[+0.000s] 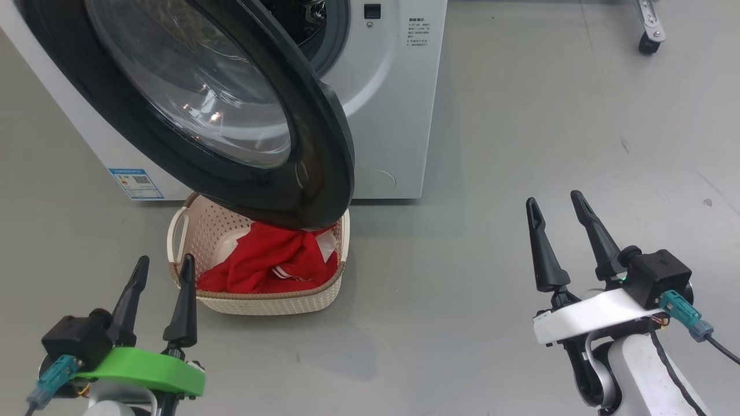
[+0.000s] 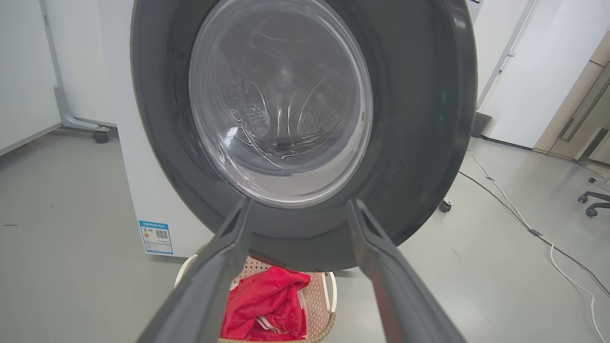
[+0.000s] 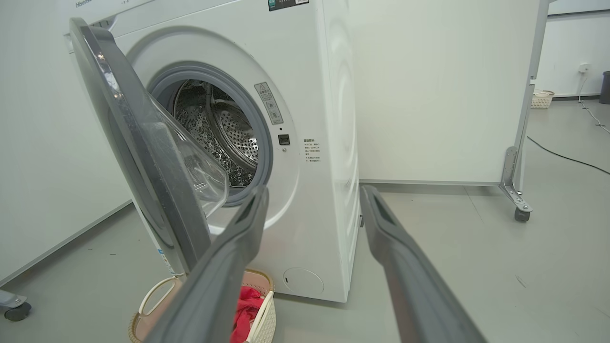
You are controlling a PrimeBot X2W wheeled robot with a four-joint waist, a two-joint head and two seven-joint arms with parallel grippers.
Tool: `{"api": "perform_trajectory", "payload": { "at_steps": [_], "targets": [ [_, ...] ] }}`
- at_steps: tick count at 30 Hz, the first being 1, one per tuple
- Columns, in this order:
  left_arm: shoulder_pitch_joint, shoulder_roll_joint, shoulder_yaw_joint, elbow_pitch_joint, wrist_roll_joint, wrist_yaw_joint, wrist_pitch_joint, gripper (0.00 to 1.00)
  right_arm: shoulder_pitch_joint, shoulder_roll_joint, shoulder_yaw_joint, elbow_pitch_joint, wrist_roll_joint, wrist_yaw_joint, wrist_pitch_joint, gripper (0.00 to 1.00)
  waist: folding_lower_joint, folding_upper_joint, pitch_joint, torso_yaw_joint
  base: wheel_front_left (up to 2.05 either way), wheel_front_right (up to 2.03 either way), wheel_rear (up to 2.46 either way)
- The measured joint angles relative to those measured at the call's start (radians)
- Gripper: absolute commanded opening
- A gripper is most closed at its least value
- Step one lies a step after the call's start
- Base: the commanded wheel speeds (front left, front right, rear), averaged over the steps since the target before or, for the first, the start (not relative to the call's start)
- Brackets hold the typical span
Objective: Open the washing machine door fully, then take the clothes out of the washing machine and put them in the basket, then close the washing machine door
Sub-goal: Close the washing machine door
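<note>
The washing machine (image 1: pixel 393 86) stands with its washing machine door (image 1: pixel 324 144) swung out, the black rim hanging over the basket (image 1: pixel 272 301). The clothes (image 1: pixel 266 263), red with white stripes, lie inside the basket. In the right wrist view the steel drum (image 3: pixel 214 128) shows bare behind the door (image 3: pixel 143 157). My left gripper (image 1: pixel 165 261) is open just left of the basket, holding nothing; its wrist view faces the door glass (image 2: pixel 281 105) with the clothes (image 2: pixel 267 305) below. Out to the right over bare floor, my right gripper (image 1: pixel 554 199) is open too.
A blue sticker (image 1: pixel 136 184) marks the machine's lower front. A white partition on castors (image 3: pixel 522 214) stands to the machine's right. A cable (image 2: pixel 524 224) runs across the grey floor, and a chair base (image 2: pixel 593 202) sits further off.
</note>
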Motion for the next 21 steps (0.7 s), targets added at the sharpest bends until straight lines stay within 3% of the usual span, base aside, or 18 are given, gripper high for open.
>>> {"api": "perform_trajectory", "payload": {
  "at_steps": [21],
  "targets": [
    [0.0, -0.023, 0.0, 0.0, 0.084, 0.001, -0.009, 1.0, 0.001, 0.004, -0.002, 0.014, -0.009, 0.007, 0.0, 1.0, 0.0, 0.0, -0.005, -0.005, 0.0, 0.0, 0.0]
  ]
}}
